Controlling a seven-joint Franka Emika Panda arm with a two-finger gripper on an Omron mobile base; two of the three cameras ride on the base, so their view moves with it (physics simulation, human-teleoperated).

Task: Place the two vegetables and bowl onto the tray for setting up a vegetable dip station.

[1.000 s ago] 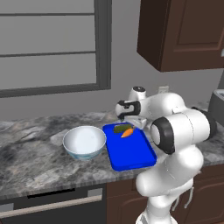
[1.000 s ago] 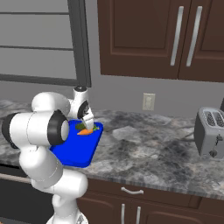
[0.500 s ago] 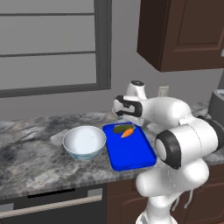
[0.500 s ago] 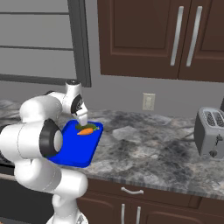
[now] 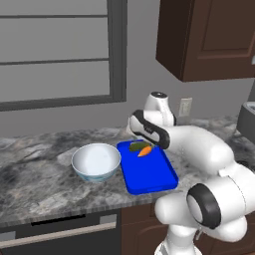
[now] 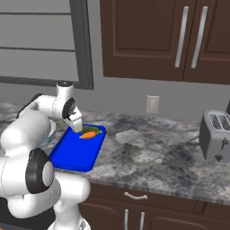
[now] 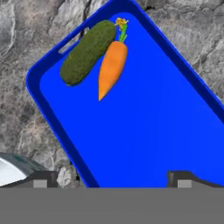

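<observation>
We see the blue tray [image 5: 149,174] lying on the grey marbled counter [image 5: 35,184], its long side running away from the front edge. At its far end, by the slot handle, lie both vegetables: the dark green cucumber [image 7: 86,52] and the orange carrot [image 7: 111,68]. In the hand view they lie side by side and nearly touch along their length, the carrot's leafy top by the cucumber's end near the tray rim. From the left base view the cucumber [image 5: 135,146] sits just behind the carrot [image 5: 144,151]; from the right base view the carrot [image 6: 89,134] shows in front of the green piece [image 6: 88,130] on the tray [image 6: 74,155].

The bowl [image 5: 96,162] stands upright on the counter just left of the tray, not on it. Its white inside holds nothing that we can see. A sliver of its rim [image 7: 11,168] shows at the lower left corner of the hand view, just beside the tray's [image 7: 144,131] long edge.

The gripper [image 7: 111,177] hangs above the tray's bare middle, looking down on it. Its two finger tips stand wide apart with blue tray floor between them, and it has hold of nothing. In the base views the arm bends over the tray's far end, and we cannot pick out the fingers there.

A toaster [image 6: 217,141] stands far along the counter to the right.
</observation>
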